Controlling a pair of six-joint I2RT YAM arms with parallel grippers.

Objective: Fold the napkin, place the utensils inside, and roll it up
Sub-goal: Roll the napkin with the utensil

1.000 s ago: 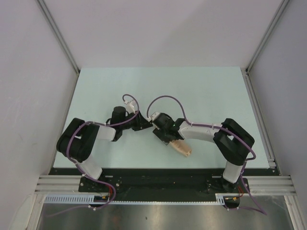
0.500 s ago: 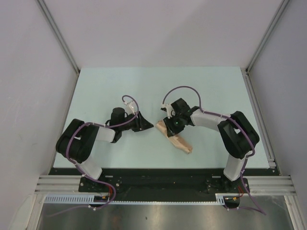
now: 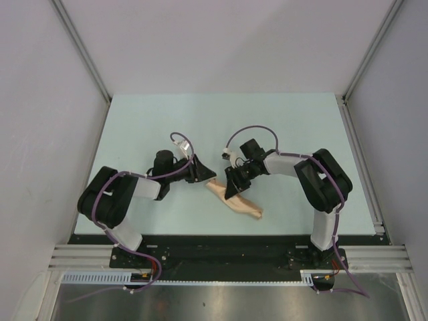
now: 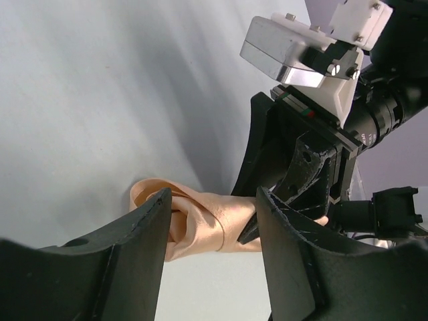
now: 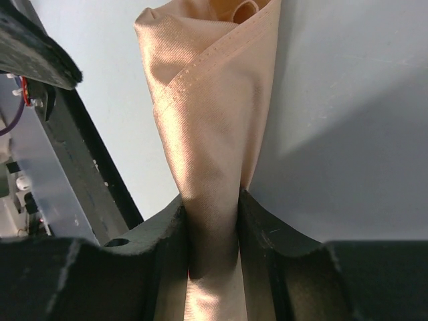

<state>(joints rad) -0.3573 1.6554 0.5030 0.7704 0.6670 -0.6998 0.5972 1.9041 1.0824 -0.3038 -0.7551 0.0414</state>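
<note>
The peach-orange napkin [image 3: 235, 201] lies rolled into a narrow bundle on the table, running from centre toward the lower right. My right gripper [image 3: 234, 186] is shut on the roll near its left part; in the right wrist view both fingers pinch the napkin [image 5: 204, 100] at the gripper [image 5: 210, 200]. My left gripper [image 3: 205, 176] is open just left of the roll's end. In the left wrist view the napkin's twisted end [image 4: 200, 221] lies ahead between the spread fingers of the gripper [image 4: 212, 204], with no contact seen. The red-orange utensil is not in view.
The pale green table [image 3: 294, 127] is bordered by grey walls and metal rails at the left, right and back. The right arm's wrist and camera [image 4: 314, 60] hang close in front of the left gripper. A black base rail [image 3: 221, 251] runs along the near edge.
My right gripper swung back off the roll, then came down and shut on it farther left. The roll now lies longer and shifted left. My left gripper opened wider.
</note>
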